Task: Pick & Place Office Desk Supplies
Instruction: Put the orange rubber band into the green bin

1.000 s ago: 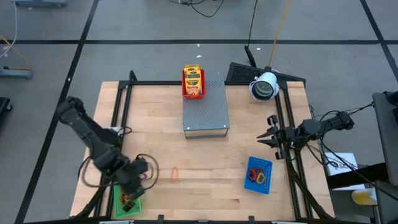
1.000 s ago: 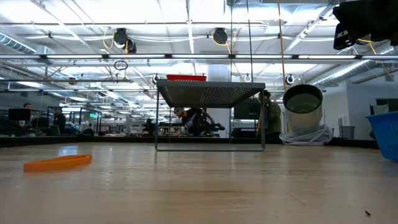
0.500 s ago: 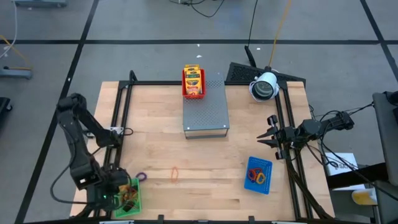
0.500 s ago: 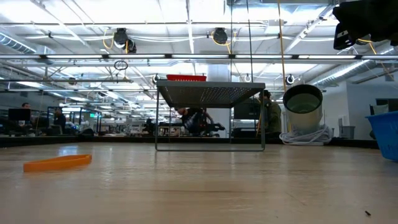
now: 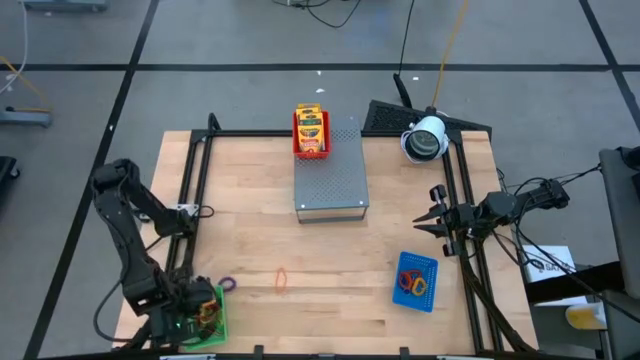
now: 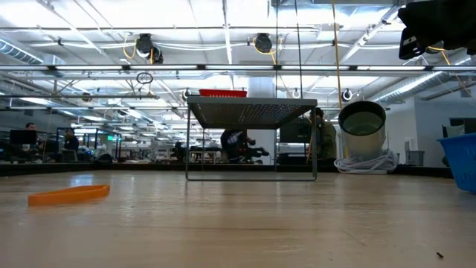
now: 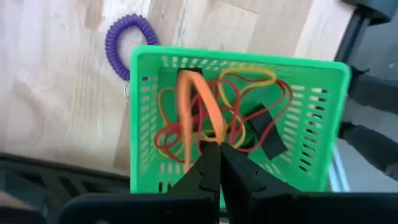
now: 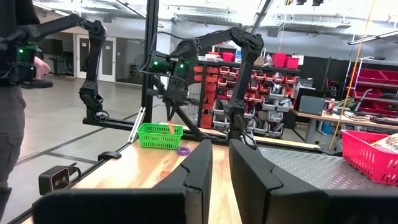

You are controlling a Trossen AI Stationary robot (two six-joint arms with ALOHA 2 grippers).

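Two arms at a wooden table point(image 5: 250, 230), one busy, one parked.

Left gripper point(image 7: 219, 147): at the near left corner, poised over the green mesh tray point(image 7: 311, 155), fingers pinched shut on an orange rubber band point(image 7: 198, 107). Band lowered toward the heap, seen from the right wrist view dangling from the fingertips above the tray.

Inside the green tray: a tangle of red bands point(image 7: 180, 140) and yellow bands point(image 7: 250, 76), plus two dark clip-like pieces point(image 7: 263, 118) toward the tray's right side.

Just past the tray's far right corner, flat on the wood: a purple coiled loop point(image 7: 119, 45), close to the tray; touching or not, cannot tell.

Farther right, near the middle of the near half of the table: a second orange band point(image 5: 282, 279), lying alone, well apart from every tray; visible in the low view as a flat orange strip point(image 6: 68, 195).

At the far centre: a grey perforated metal box point(image 5: 331, 178), with a red mesh tray point(image 5: 297, 143) on its far left corner, holding yellow-and-green crayon packets point(image 5: 311, 126).

Near right: a blue mesh tray point(image 5: 432, 262) with red and yellow bands point(image 5: 411, 284) inside.

Right gripper point(image 5: 430, 212): held over the right part of the table, level with the box's near end, fingers slightly parted, nothing between them, pointing left across the table.

Far right corner: a round white device point(image 5: 425, 138) beside the frame rail.

Beyond the table's left side, in the right wrist view: a person in dark clothing point(image 8: 11, 124), standing.
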